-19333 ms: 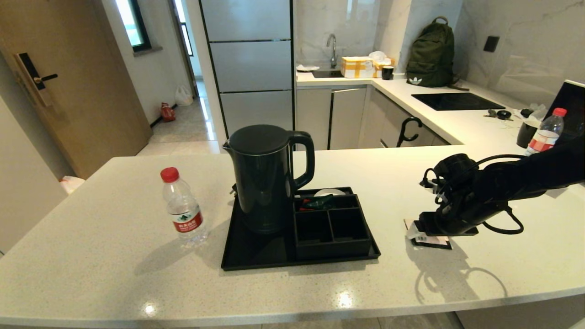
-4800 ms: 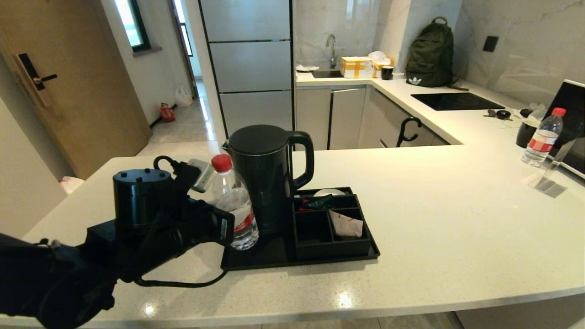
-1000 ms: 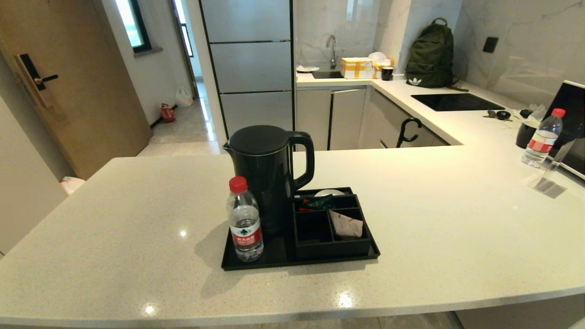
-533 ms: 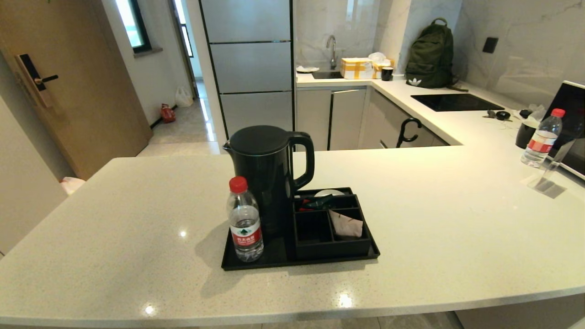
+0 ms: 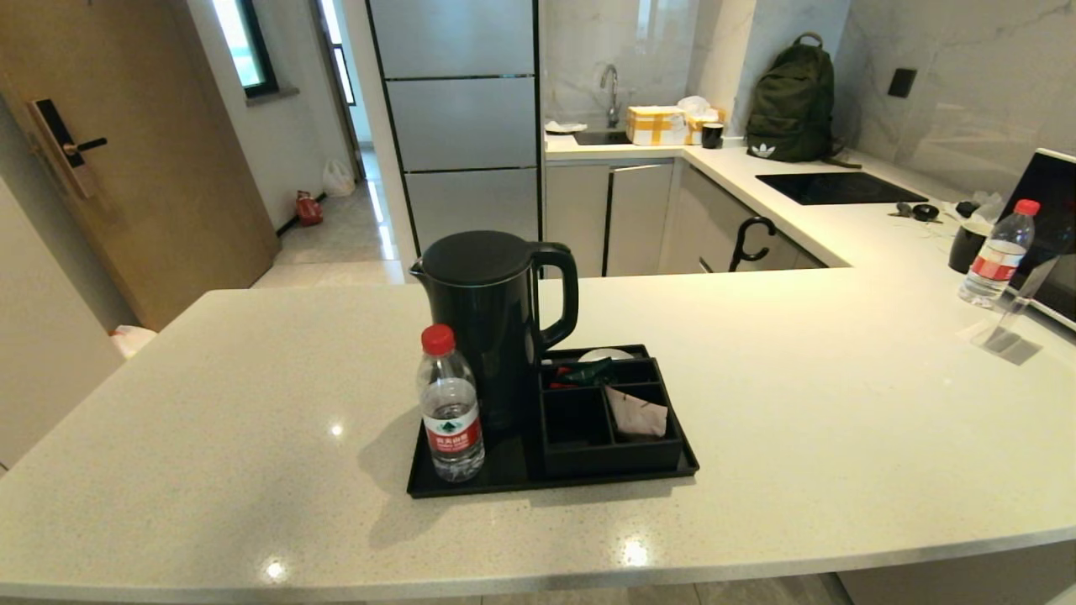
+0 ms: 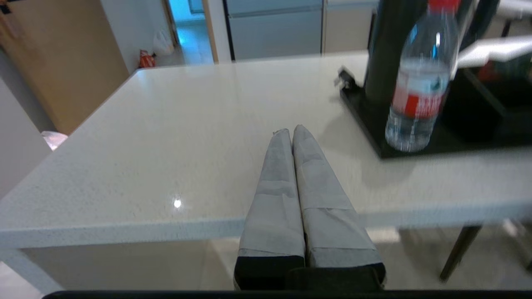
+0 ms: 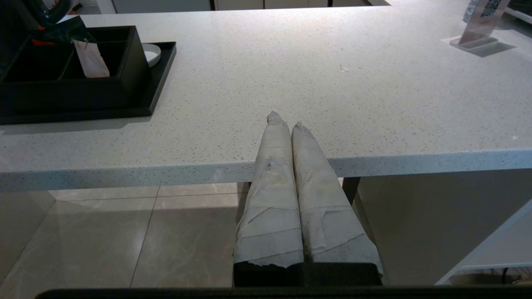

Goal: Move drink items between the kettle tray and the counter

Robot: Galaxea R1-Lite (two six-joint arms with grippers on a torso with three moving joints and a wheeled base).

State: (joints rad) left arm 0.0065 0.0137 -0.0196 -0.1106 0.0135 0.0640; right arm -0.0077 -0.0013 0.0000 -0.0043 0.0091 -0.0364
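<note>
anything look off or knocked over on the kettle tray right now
Nothing is spilled or toppled. The water bottle stands upright on the kettle tray beside the kettle. The only slight oddity: the sachet leans askew in its box compartment instead of lying flat.

Black tray [image 5: 437, 487], black kettle [image 5: 487, 328]. Clear bottle [image 5: 451, 416], red cap, red-and-white label. Beige sachet [image 5: 637, 413]. Pale speckled countertop [image 5: 841, 437]. Grey-taped left hand [image 6: 293, 131].
</note>
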